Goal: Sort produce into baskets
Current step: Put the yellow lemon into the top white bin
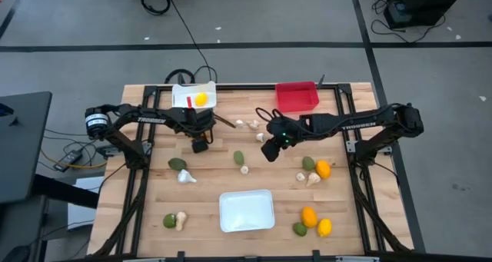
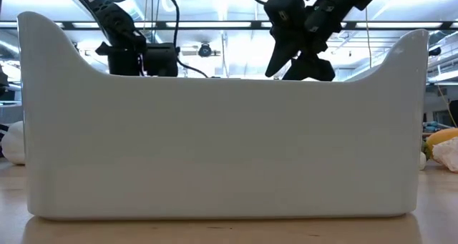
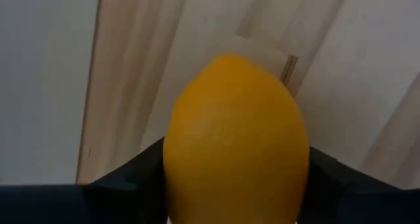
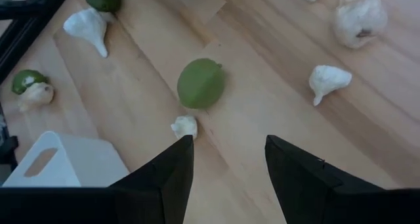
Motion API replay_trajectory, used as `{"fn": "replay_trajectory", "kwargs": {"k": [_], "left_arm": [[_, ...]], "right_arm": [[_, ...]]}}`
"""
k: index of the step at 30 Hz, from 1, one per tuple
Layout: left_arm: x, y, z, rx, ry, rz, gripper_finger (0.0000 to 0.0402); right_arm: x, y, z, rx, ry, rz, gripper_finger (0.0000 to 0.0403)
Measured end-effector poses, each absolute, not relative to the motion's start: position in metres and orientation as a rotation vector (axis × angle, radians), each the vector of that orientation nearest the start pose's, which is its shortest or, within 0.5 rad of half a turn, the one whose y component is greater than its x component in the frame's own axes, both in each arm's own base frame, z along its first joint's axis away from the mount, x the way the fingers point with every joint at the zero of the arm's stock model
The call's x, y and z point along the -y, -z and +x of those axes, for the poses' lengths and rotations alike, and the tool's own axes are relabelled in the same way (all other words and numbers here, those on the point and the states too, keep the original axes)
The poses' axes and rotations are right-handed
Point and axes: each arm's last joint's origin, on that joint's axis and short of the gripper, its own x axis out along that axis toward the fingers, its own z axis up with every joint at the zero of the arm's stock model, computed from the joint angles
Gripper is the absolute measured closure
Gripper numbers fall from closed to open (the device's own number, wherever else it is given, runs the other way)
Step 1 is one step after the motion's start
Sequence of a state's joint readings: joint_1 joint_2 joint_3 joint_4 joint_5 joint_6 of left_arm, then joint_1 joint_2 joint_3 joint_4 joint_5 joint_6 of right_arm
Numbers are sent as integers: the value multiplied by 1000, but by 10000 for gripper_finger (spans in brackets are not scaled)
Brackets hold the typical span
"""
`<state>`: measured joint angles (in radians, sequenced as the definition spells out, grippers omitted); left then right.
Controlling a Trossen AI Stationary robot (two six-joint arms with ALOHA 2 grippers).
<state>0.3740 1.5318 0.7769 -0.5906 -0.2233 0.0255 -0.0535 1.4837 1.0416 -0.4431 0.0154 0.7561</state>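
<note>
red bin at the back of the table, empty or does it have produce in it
Empty. In the high view the red bin shows only its bare red floor, while the white bin beside it holds a yellow fruit.

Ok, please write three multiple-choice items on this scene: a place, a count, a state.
1. The red rectangular plastic bin stands: A at a table edge; B at the table's middle; C on the floor.
2. Containers on the wooden table: A two; B three; C five.
3. The left claw holds: A nothing; B a yellow-orange oval fruit; C a garlic bulb.
Key: 1 A, it sits along the edge; 2 B, red bin, two deep white bins; 3 B, its fingers flank the fruit.
</note>
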Motion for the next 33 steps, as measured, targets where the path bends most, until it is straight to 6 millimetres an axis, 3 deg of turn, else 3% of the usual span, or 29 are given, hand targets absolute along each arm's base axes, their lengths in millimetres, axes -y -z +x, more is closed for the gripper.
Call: {"fn": "replay_trajectory", "kwargs": {"k": [9,21,33], "left_arm": [[-101,-171,246,-1290,-468,-179,157],[-107,-235,279,-1127,-451,-184,157],[-113,-300,289,-1040,-449,-153,157]], "right_arm": [[13,-241,305,-804,426,691,203],[13,-241,305,-798,438,733,203],[14,-242,307,-754,486,781,203]]}}
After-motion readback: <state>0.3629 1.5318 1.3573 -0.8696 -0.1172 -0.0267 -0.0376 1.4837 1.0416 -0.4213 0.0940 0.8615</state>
